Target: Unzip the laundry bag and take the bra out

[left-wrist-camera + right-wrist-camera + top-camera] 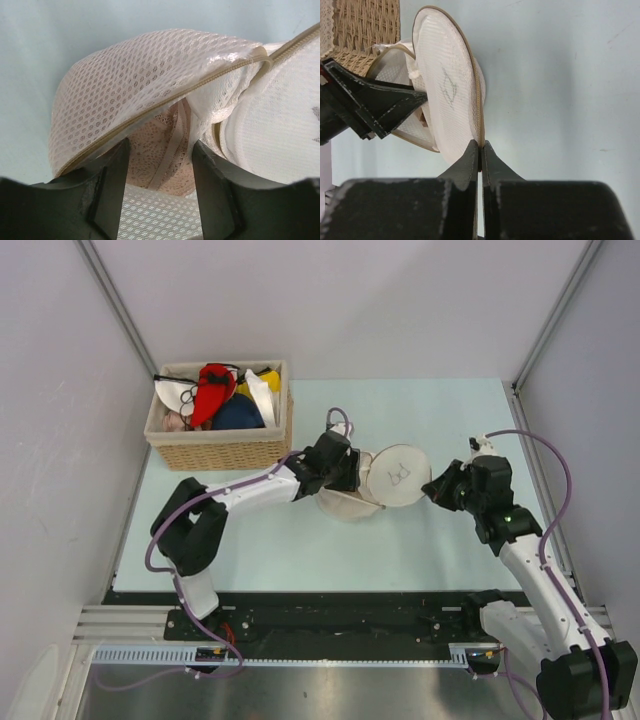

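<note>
The cream mesh laundry bag (pixel 345 504) lies on its side mid-table, unzipped, its round lid (pixel 398 475) with the bra drawing swung open. My right gripper (pixel 435 487) is shut on the lid's zipper rim (pixel 480 145) and holds the lid (pixel 445 90) up on edge. My left gripper (pixel 352 472) is open at the bag's mouth (pixel 160 145), its fingers either side of the gap. Inside the bag (pixel 140 80) I see a pale peach lace bra (pixel 155 150) with a strap. A bright red bra (pixel 210 390) lies in the wicker basket.
The wicker basket (pixel 215 448) stands at the back left, holding white, yellow and dark blue bras besides the red one; its corner shows in the right wrist view (pixel 365 30). The left gripper's black finger (pixel 375 107) is close behind the lid.
</note>
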Controlling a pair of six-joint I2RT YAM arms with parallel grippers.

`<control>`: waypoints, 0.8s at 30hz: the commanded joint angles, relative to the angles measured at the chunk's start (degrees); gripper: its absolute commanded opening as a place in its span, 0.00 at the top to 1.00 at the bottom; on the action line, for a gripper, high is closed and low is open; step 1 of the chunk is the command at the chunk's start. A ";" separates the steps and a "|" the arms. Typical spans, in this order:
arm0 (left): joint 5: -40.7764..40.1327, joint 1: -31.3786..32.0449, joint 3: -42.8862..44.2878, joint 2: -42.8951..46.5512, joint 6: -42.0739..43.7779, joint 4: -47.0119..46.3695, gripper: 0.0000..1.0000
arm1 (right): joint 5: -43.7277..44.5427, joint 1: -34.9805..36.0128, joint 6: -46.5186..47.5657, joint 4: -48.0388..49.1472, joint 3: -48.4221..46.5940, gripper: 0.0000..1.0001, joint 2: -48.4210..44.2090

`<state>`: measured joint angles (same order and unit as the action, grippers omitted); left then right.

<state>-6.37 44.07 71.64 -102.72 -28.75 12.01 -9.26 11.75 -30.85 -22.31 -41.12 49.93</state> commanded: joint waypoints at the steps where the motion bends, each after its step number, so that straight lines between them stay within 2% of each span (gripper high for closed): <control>1: -3.74 -1.62 -1.59 3.49 0.28 2.23 0.43 | 5.12 -1.73 1.14 -1.51 -0.27 1.00 -2.20; 24: -5.05 -1.62 -6.68 8.23 0.36 1.88 0.48 | 7.23 -7.18 2.99 -8.80 -0.27 1.00 -8.27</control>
<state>-3.22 44.86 67.20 -96.86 -30.17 9.04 -9.52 7.22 -30.92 -28.86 -41.04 43.68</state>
